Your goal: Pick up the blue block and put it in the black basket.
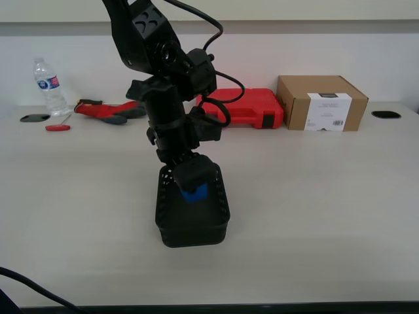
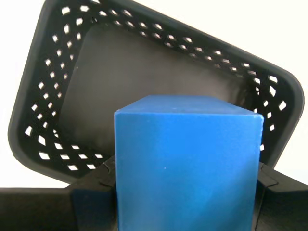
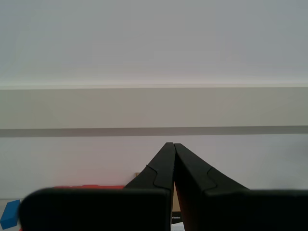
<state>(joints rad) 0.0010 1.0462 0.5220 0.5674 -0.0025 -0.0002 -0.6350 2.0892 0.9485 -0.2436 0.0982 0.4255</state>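
On a pale table (image 1: 314,196) before a white wall stand one black basket (image 1: 192,226), one red case (image 1: 252,108), one cardboard box (image 1: 321,103) and one water bottle (image 1: 48,85) — my first gripper (image 1: 191,178) clamps the blue block (image 2: 187,168) inside the basket's mouth — while my second gripper (image 3: 173,147), jaws together, faces the wall.

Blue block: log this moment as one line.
phase: placing | my first hand: shut on blue block | block: over black basket, inside its rim | my second hand: shut, empty
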